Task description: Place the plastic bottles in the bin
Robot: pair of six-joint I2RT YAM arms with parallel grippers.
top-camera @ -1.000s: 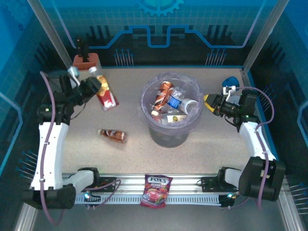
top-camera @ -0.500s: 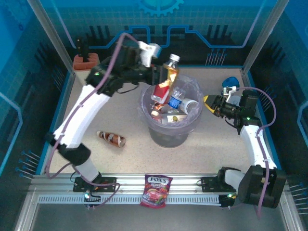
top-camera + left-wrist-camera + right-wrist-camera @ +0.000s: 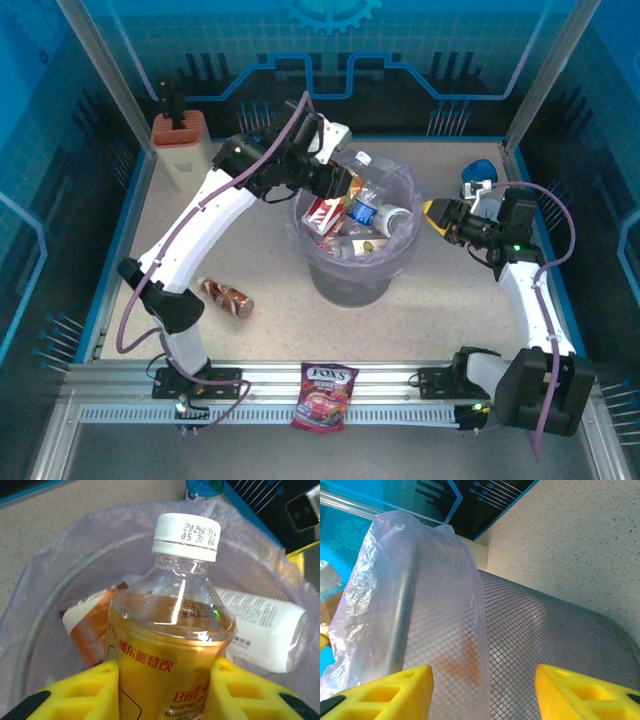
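Grey bin [image 3: 345, 285], bottles [image 3: 366, 214] inside, amber bottle [image 3: 170, 650] in left jaws

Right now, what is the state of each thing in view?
left tool, shut on held bottle.
held bottle, capped, over the bin.
right tool, open, beside the bin's wall.
bin, upright, lined, holding several bottles.
brown bottle, lying on the table.
candy bag, lying flat, untouched.

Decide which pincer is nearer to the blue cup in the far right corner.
Right. The right pincer sits close beside the blue cup; the left pincer, holding a bottle, is over the bin, farther off.
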